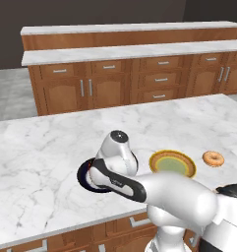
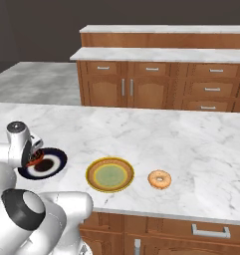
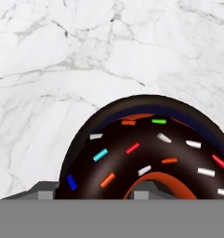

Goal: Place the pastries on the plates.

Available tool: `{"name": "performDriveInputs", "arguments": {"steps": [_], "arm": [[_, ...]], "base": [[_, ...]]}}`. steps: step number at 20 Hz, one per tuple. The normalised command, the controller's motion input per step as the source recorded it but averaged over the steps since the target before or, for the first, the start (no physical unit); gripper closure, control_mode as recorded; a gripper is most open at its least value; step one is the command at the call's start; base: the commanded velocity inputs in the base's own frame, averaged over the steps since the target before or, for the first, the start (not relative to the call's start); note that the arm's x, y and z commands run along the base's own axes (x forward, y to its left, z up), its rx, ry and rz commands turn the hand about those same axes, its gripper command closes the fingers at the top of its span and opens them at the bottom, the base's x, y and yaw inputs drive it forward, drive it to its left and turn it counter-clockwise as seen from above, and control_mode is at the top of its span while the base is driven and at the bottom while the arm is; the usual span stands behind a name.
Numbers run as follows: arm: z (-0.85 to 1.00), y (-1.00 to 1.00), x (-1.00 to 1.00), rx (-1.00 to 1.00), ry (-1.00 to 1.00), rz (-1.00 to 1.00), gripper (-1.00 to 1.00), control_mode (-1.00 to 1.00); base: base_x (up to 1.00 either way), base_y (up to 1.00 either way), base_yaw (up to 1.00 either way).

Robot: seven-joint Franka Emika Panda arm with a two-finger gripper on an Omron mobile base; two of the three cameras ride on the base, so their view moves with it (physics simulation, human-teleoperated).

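While I hung low over the left part of the counter, things stood so:
Chocolate doughnut (image 3: 146, 158): dark brown with coloured sprinkles and a reddish inner ring, close under my hand camera; in the right base view a dark-and-red bit of it showed at my gripper, over the navy plate.
Gripper (image 2: 35, 157): the doughnut sat between my fingers; I held it, as far as the hand view showed.
Navy plate (image 2: 56, 162): dark with a white ring, directly beneath my gripper, partly hidden by my arm in the left base view (image 1: 83, 173).
Contact: I could not tell whether the doughnut touched the plate.
Yellow plate (image 2: 110, 175): golden rim, pale green centre, bare, just to the right of the navy plate.
Glazed doughnut (image 2: 160, 179): orange-tan, lying flat on the marble counter (image 2: 191, 144), right of the yellow plate and apart from it.
Background: wooden cabinets (image 1: 110, 83) with marble tops behind.
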Motion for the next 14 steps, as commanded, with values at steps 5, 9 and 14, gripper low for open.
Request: {"name": "performDriveInputs", "arguments": {"steps": [5,9,14], "arm": [[-0.27,0.0,0.02,0.0,0.0,0.0,1.0,-1.0],[-0.27,0.0,0.0,0.0,0.0,0.0,1.0,-1.0],[-0.06,-0.06,0.09,0.0,0.0,0.0,1.0,-1.0]], "base": [[0.0,0.0,0.0],[0.0,0.0,0.0],[0.0,0.0,0.0]]}}
